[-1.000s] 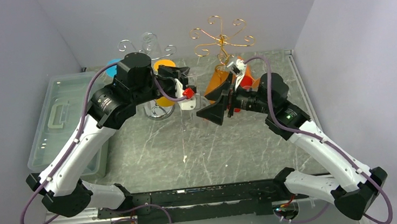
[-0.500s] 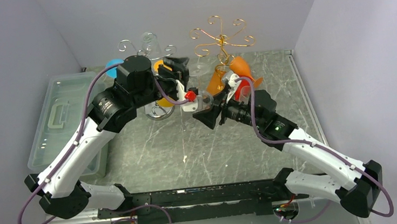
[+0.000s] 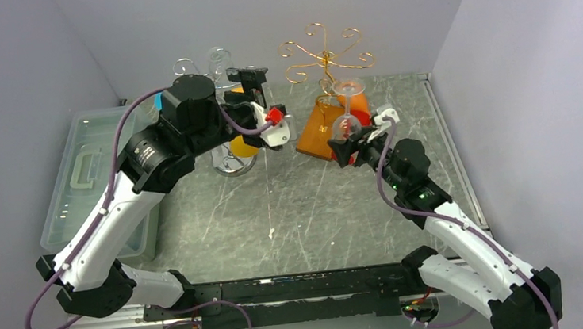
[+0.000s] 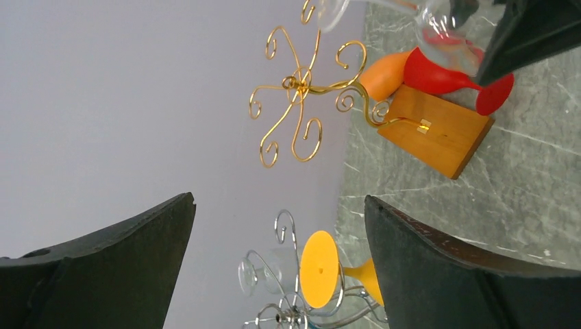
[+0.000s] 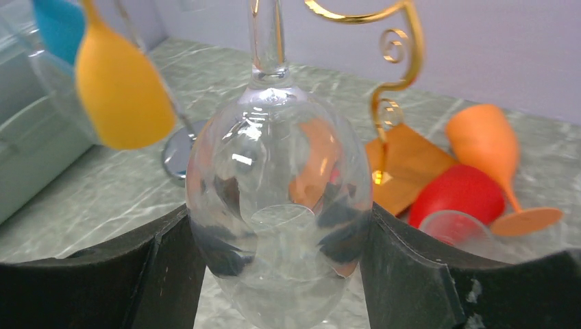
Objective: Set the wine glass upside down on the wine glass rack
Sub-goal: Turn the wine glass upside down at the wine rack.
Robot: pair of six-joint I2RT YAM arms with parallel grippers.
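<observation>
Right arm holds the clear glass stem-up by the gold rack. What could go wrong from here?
The right gripper pinches the clear glass by its smooth round bowl; it could slip or tilt.
Its foot must thread a curl of the gold rack; a miss could knock it.
The red glass and orange glass lie by its base, close below.

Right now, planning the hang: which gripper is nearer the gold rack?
Right. Right gripper holds the clear glass beside the gold rack; left gripper is open, further left by the silver rack.
</observation>
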